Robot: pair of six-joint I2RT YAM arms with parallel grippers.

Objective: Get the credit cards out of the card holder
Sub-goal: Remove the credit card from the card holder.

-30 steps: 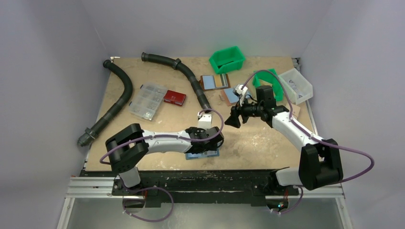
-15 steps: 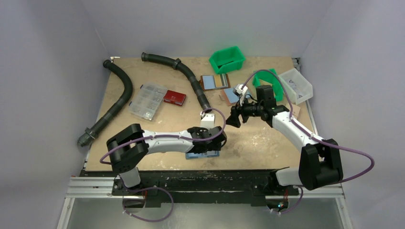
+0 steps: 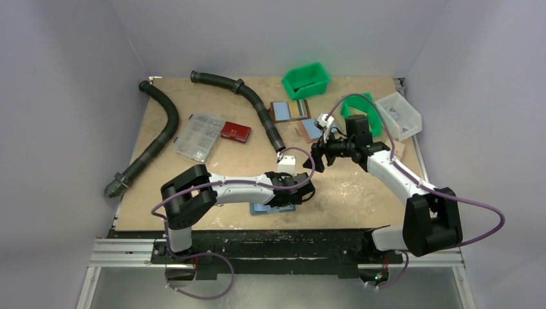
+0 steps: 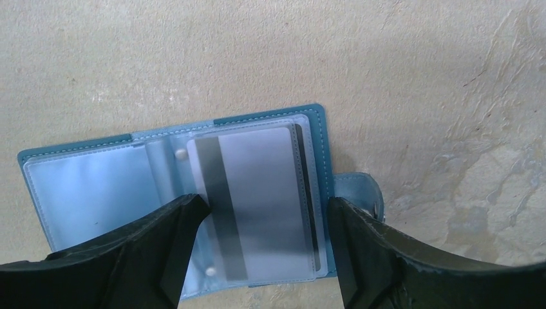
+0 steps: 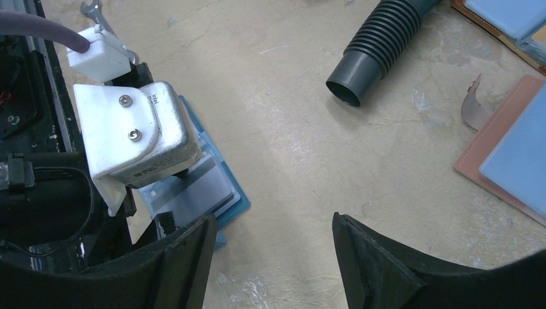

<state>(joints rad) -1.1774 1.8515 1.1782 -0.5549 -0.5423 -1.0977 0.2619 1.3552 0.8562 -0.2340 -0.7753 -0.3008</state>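
Note:
The card holder (image 4: 90, 187) lies open and flat near the table's front edge, light-blue pockets up. A grey card with a dark stripe (image 4: 257, 199) sits in its clear right sleeve. The snap tab (image 4: 360, 193) sticks out to the right. My left gripper (image 4: 264, 257) is open and low over it, its fingers (image 4: 161, 248) standing on either side of the card. In the top view the left gripper (image 3: 294, 194) covers most of the holder (image 3: 263, 209). My right gripper (image 3: 317, 159) is open and empty, hovering behind it; its wrist view shows the holder (image 5: 222, 193).
Two brown-backed blue-lined holders (image 3: 288, 111) (image 3: 311, 129) lie at the back right. A black hose (image 3: 257, 106) ends near the right gripper, its mouth (image 5: 351, 84) open. Another hose (image 3: 161, 135), a clear organiser box (image 3: 198, 135), a red box (image 3: 235, 131), a green bin (image 3: 306, 80) and a clear bin (image 3: 399, 114) stand around.
My left arm has moved slightly right, keeping its gripper over the open holder. The right arm has barely moved.

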